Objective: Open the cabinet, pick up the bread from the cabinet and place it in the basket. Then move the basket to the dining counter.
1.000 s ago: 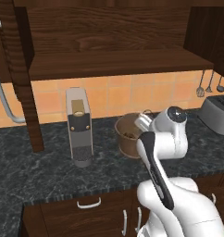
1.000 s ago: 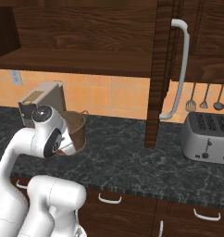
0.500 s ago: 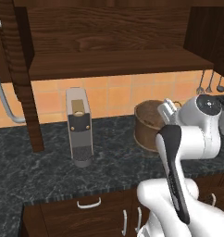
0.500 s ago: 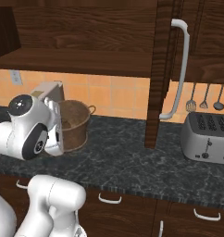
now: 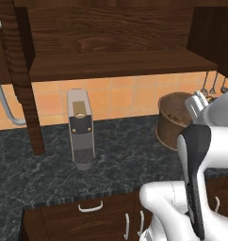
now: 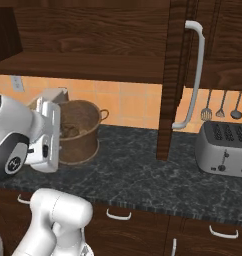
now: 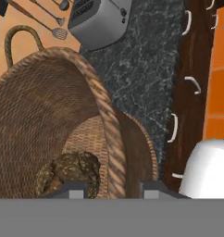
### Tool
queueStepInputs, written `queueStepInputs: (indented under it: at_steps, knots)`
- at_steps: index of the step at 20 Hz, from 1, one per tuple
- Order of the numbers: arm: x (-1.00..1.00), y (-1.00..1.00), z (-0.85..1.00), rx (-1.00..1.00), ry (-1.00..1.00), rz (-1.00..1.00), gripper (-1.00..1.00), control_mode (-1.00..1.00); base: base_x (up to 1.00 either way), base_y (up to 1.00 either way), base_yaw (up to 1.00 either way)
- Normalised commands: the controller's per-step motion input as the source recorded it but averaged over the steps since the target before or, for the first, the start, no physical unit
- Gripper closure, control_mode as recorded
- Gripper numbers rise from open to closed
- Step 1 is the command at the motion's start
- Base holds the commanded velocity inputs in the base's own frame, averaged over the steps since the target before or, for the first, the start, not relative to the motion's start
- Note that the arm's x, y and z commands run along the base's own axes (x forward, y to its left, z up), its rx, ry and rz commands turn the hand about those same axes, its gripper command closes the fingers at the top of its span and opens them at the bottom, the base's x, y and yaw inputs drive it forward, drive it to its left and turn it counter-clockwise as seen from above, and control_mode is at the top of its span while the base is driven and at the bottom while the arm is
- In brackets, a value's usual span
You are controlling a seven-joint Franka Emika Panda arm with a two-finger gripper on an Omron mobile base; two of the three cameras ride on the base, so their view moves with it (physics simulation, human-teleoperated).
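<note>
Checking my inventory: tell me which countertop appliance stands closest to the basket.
The tall grey coffee machine, right behind the basket. The toaster sits far off, beyond the open cabinet door.

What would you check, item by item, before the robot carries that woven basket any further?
1. Small dark brown bread lump lies inside the round brown woven basket: ok.
2. Gripper straddles the basket's rim, one fingertip inside, one outside: ok.
3. Grip firm on the rim: cannot tell.
4. Basket upright: ok.
5. Tall grey coffee machine stands apart from the basket: ok.
6. Silver toaster stands well off to the side: ok.
</note>
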Motion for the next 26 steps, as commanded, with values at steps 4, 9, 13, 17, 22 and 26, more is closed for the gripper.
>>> queueStepInputs:
  at_steps: [4, 9, 13, 17, 22, 26]
  knots:
    - [-0.43, 0.0, 0.16, 0.0, -0.03, -0.02, 1.0, 1.0, -0.5, 0.04, 0.0]
    - [0.0, 0.0, 0.0, 0.0, 0.0, 0.0, 1.0, 1.0, -1.0, -0.09, 0.0]
    - [0.0, 0.0, 0.0, 0.0, 0.0, 0.0, 1.0, 1.0, -0.76, -0.48, -0.46]
    - [0.0, 0.0, 0.0, 0.0, 0.0, 0.0, 1.0, 1.0, 0.0, 0.0, -1.0]
    - [0.0, 0.0, 0.0, 0.0, 0.0, 0.0, 1.0, 1.0, 0.0, 0.0, -1.0]
    - [0.0, 0.0, 0.0, 0.0, 0.0, 0.0, 1.0, 1.0, 0.0, 0.0, -1.0]
